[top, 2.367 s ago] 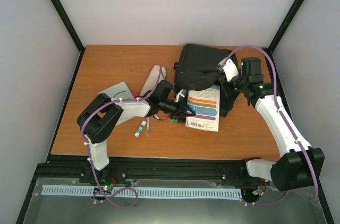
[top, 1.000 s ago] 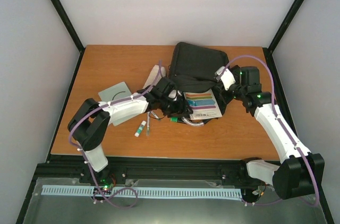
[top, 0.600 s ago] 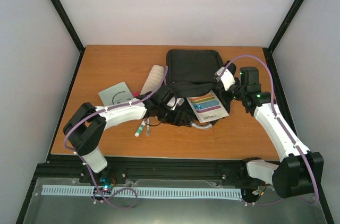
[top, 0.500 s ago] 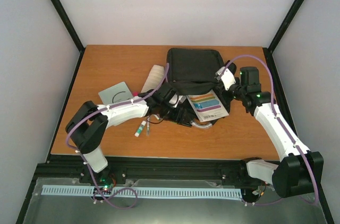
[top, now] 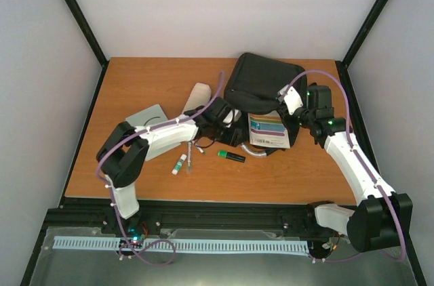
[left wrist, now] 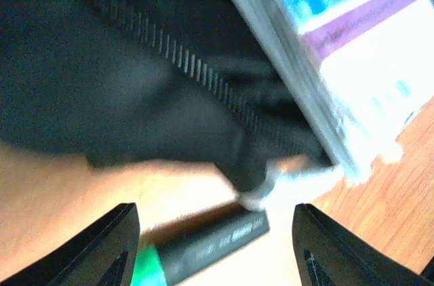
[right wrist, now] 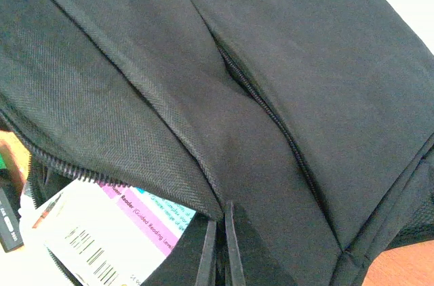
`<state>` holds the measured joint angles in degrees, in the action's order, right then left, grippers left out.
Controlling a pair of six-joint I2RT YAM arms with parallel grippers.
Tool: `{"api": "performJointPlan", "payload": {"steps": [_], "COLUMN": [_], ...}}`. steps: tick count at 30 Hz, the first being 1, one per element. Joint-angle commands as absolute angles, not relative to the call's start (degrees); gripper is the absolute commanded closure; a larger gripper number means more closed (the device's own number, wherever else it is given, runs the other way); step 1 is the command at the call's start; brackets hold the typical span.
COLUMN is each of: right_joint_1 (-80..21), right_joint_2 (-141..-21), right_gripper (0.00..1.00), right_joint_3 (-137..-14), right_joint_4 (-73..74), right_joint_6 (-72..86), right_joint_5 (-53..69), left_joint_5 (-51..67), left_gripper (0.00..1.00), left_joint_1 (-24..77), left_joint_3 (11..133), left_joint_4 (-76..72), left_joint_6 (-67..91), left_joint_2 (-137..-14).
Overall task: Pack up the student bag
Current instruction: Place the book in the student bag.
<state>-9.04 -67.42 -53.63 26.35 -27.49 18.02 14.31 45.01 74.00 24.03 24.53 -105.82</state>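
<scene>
Top external view: bag [top: 261,83] lies at the tabletop's [top: 135,83] far centre, book [top: 269,130] half inside its mouth. Right end effector [right wrist: 220,245] pinches the bag's fabric; left end effector [left wrist: 213,232] is spread, empty. Marker [top: 230,156] and glue stick [top: 179,162] are not yet packed.

The large black soft fabric backpack [top: 261,83], upper centre, is showing a plain black weave. The white paper booklet [top: 269,130] beneath is displaying blue and purple bands, and the slim black marker [top: 231,156] is showing a green end.

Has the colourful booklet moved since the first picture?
Yes. The booklet has slid away from the table's near edge, further into the black bag.
</scene>
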Motion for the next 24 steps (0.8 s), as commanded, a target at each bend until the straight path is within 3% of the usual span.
{"api": "performJointPlan", "payload": {"steps": [1, 10, 15, 21, 24], "right_joint_1": [-9.32, -9.32, -9.32, -9.32, -9.32], "right_joint_2": [-66.29, -67.17, -66.78, -66.16, -65.63], "right_gripper": [0.97, 0.97, 0.97, 0.97, 0.97], "right_joint_3": [-53.72, -54.19, -54.18, -54.5, -54.28], "right_joint_4": [24.18, 24.26, 24.25, 23.97, 23.91], "right_joint_6": [-26.49, -25.71, -25.43, -25.22, -25.34], "right_joint_5": [19.31, 18.36, 18.69, 19.58, 20.99], "left_joint_5": [7.79, -1.32, -5.38, -12.62, -12.21], "left_gripper": [0.36, 0.41, 0.51, 0.52, 0.59], "left_joint_1": [47.02, 54.59, 60.9, 65.1, 65.57], "left_joint_3": [66.54, 61.29, 65.13, 72.31, 73.74], "left_joint_4": [22.43, 24.81, 22.75, 20.26, 18.05], "left_joint_6": [24.97, 12.46, 1.44, -8.19, -11.44], "left_joint_2": [-96.31, -84.69, -87.4, -96.15, -98.5]}}
